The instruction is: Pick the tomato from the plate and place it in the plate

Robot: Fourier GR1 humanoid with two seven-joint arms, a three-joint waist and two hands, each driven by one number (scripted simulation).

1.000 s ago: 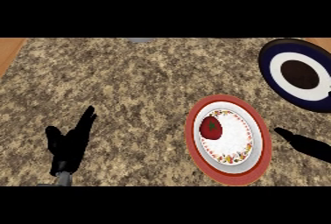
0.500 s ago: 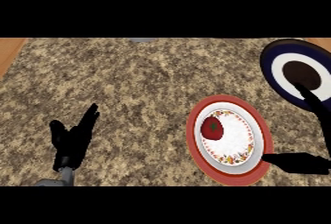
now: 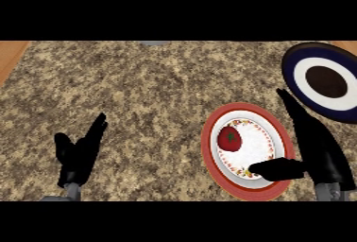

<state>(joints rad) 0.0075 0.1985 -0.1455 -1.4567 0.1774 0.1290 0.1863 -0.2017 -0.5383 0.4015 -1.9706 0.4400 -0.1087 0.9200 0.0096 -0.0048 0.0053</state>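
A red tomato (image 3: 229,139) with a green stalk lies on the left part of a white patterned plate with a red rim (image 3: 267,124) at the lower right. My right hand (image 3: 317,151) stands open along that plate's right edge, fingers stretched toward the far side and thumb lying over the plate's near part; it is apart from the tomato. A dark blue plate with a white ring and brown centre (image 3: 325,83) sits at the far right. My left hand (image 3: 80,152) rests open at the lower left, fingers up.
The speckled granite counter (image 3: 153,94) runs across the view. Wooden strips show at the far left corner (image 3: 12,56) and the far right. A small grey object (image 3: 154,43) peeks in at the far edge.
My right hand has moved in from the right edge to the red-rimmed plate, its fingers now reaching up toward the blue plate and its thumb over the plate's near part. The left hand barely shifted.
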